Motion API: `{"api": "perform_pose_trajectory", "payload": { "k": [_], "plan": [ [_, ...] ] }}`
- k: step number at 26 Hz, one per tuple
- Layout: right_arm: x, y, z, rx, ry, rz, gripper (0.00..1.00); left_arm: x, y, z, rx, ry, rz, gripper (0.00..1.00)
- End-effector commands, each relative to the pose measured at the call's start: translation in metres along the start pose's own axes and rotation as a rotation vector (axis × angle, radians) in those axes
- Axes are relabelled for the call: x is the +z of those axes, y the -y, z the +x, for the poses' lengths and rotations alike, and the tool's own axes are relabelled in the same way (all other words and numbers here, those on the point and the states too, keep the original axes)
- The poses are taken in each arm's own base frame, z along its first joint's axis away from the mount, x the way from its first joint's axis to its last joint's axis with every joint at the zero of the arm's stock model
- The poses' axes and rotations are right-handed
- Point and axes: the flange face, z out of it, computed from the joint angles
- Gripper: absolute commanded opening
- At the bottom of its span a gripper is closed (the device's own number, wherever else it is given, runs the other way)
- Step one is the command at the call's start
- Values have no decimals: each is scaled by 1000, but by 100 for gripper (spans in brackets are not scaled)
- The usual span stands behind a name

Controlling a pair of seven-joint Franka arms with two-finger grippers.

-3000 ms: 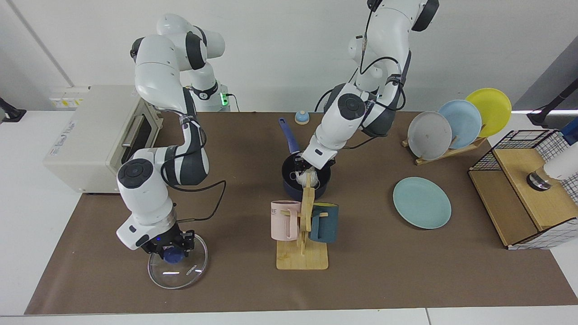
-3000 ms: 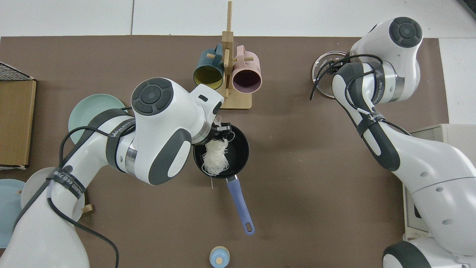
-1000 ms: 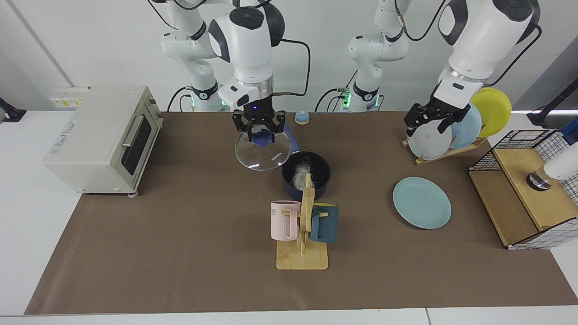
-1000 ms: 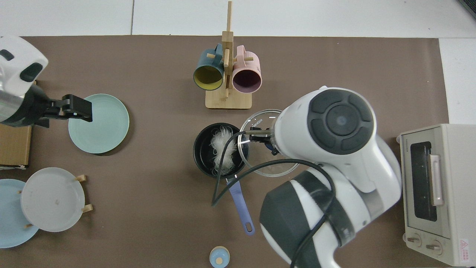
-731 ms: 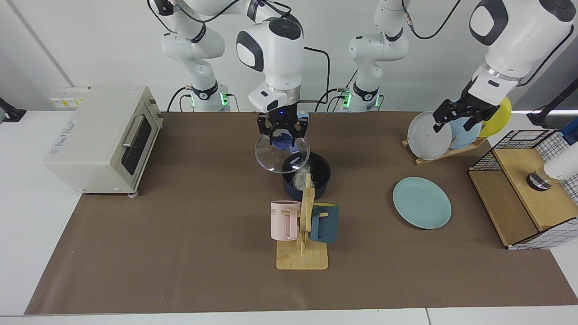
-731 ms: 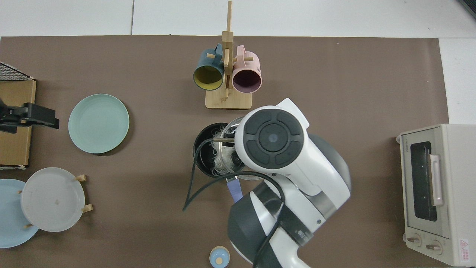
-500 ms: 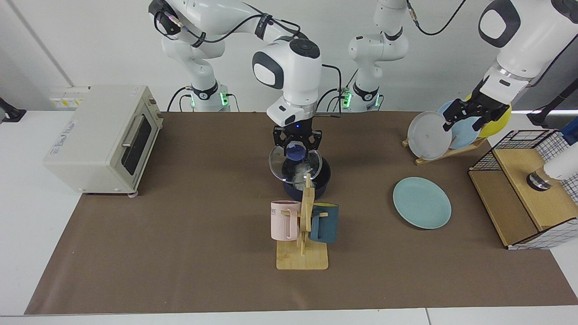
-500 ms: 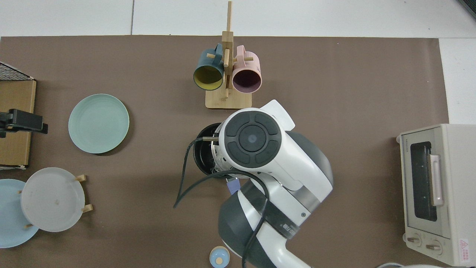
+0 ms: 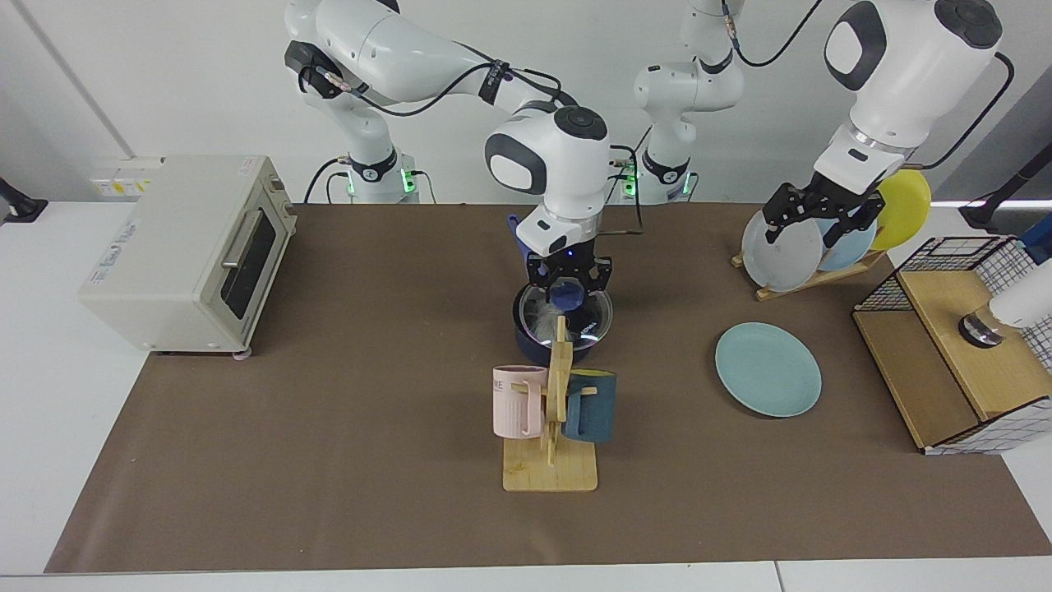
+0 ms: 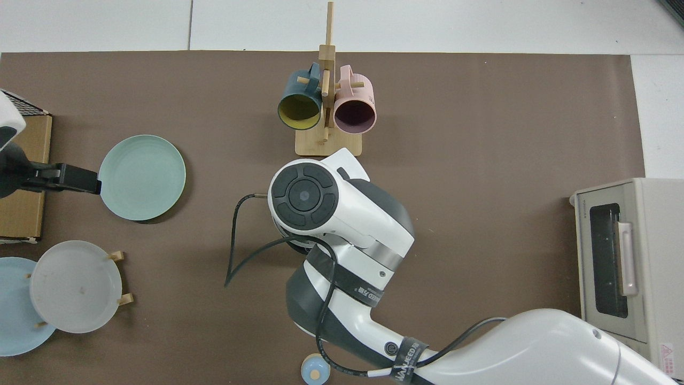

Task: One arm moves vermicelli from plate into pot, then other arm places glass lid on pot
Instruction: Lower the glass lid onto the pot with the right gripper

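Glass lid [image 9: 565, 316] now sits over the pot [image 9: 530, 344], carried across in the last second; your right hand [image 9: 568, 284] grips its blue knob. Vermicelli [image 9: 543, 319] lies inside, so only release remains, by my judgement. Your left hand [image 9: 815, 220], fingers spread and empty, waits near three racked plates. Count: one teal plate [image 9: 768, 368] on the counter, two mugs, one toaster oven.
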Motion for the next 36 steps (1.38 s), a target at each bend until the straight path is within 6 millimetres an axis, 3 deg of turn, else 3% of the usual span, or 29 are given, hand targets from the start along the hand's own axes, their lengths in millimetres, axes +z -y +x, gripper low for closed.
{"api": "perform_pose_trajectory", "payload": {
  "k": [1, 8, 15, 36],
  "plan": [
    [0, 4, -3, 9, -21, 0, 0, -7, 4, -7, -6, -22, 23, 100],
    [4, 3, -11, 6, -12, -10, 0, -14, 2, -3, -6, -55, 17, 100],
    [20, -12, -15, -4, -7, -30, 0, -14, 2, -3, -6, -55, 17, 100],
    [15, -7, -20, -9, -2, -22, 0, -15, -2, -5, 2, -49, 16, 100]
  ]
}}
